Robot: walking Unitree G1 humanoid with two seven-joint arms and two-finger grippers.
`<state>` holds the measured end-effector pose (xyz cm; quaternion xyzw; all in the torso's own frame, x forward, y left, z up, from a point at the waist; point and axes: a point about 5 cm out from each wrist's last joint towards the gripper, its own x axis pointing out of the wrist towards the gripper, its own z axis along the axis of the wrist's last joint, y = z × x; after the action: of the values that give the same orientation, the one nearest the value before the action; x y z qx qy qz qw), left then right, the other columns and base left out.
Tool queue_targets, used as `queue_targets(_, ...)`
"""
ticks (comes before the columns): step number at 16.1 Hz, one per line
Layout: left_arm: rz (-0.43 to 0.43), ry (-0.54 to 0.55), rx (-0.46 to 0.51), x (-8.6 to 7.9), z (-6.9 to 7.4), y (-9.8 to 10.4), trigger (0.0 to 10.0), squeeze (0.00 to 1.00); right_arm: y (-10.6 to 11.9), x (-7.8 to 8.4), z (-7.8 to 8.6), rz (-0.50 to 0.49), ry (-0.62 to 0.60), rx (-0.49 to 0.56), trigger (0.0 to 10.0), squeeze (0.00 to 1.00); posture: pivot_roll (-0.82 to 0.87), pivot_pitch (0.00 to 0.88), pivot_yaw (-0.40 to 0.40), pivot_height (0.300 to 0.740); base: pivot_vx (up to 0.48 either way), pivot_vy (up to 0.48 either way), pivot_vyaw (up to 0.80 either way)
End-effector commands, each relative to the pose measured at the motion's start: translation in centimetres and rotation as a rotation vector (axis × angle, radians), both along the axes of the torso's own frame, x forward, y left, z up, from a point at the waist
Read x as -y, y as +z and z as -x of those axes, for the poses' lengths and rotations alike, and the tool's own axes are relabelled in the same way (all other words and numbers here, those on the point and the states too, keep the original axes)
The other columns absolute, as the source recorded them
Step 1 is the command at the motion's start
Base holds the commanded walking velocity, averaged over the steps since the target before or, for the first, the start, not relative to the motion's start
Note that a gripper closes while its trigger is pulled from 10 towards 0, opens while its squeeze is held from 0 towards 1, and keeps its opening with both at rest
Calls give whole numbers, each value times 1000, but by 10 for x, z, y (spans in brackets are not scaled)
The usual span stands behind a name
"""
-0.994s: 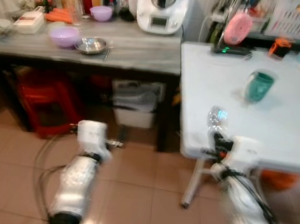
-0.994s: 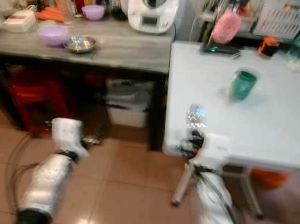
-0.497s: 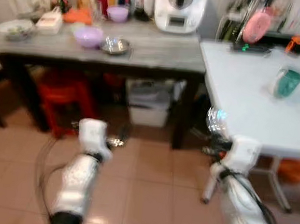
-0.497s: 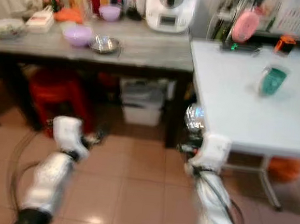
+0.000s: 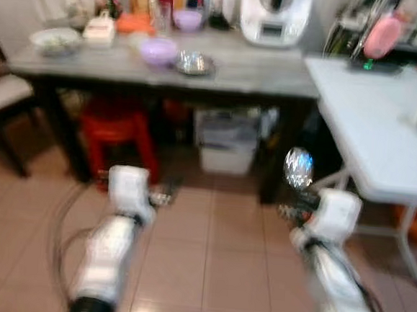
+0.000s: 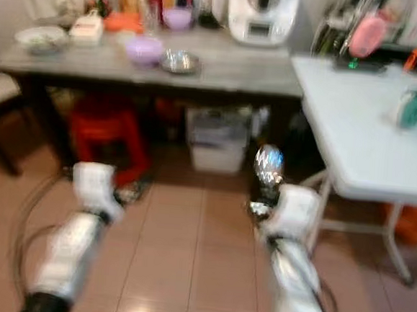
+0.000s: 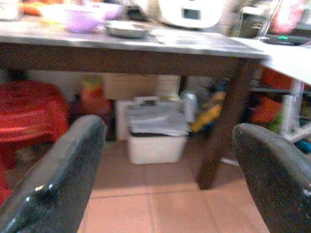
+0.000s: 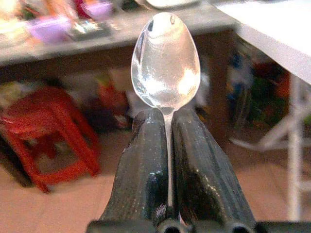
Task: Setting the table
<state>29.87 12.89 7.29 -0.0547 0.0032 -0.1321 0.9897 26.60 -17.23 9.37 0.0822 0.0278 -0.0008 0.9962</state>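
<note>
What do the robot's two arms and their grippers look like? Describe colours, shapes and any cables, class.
Both arms are silver tubes ending in white boxy wrist blocks. Thin dark cables loop beside each forearm. The left gripper has two long, black, rounded fingers with a slight sheen; the right gripper has the same black, faintly speckled fingers.

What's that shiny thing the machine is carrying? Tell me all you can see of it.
It is a shiny silver metal spoon with an oval bowl that mirrors the room. It stands upright, bowl up, its thin neck clamped between the two black fingers of the right tool, handle hidden. It is held in mid-air above the tiled floor, touching nothing else.
</note>
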Motion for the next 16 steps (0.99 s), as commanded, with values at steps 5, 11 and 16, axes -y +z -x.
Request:
queue_targets(5, -47, -16, 37, -11, -1, 6, 10000, 0, 10, -8, -4, -13, 33, 53, 10000, 0, -82, 0, -15, 740, 0, 0, 88)
queue_targets(11, -26, -43, 39, -5, 0, 6, 10000, 0, 10, -6, -4, -10, 27, 55, 10000, 0, -86, 0, -11, 740, 369, 0, 74)
queue_targets(16, -21, -54, 37, -2, -1, 5, 10000, 0, 10, -5, -3, -9, 18, 59, 10000, 0, -94, 0, -5, 740, 422, 0, 289)
